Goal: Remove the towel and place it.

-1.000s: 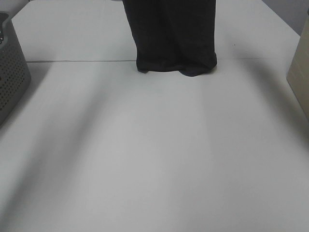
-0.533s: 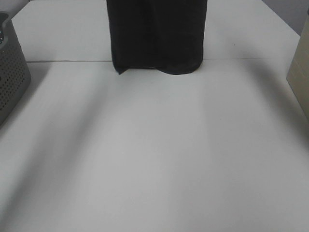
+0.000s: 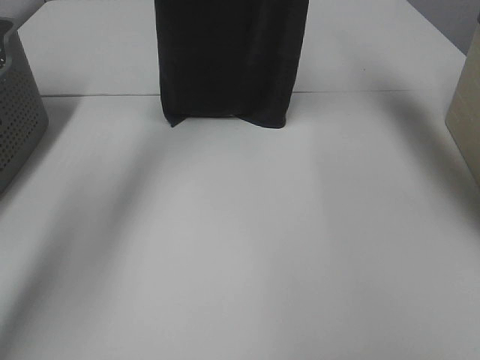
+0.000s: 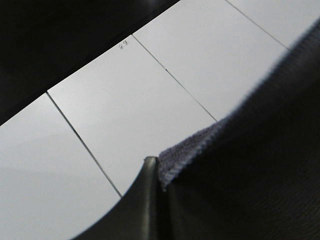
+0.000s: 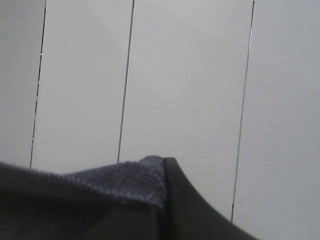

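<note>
The towel (image 3: pixel 229 60) hangs at top centre of the high view, and whether its lower edge touches the counter (image 3: pixel 240 247) is unclear. The left claw (image 4: pixel 159 172) and right claw (image 5: pixel 162 172) each pinch a towel edge tight.

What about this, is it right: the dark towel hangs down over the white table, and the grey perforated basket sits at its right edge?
Not quite. The exterior high view shows the grey perforated basket at the left edge of the white table, not the right. The dark towel does hang over it.
</note>
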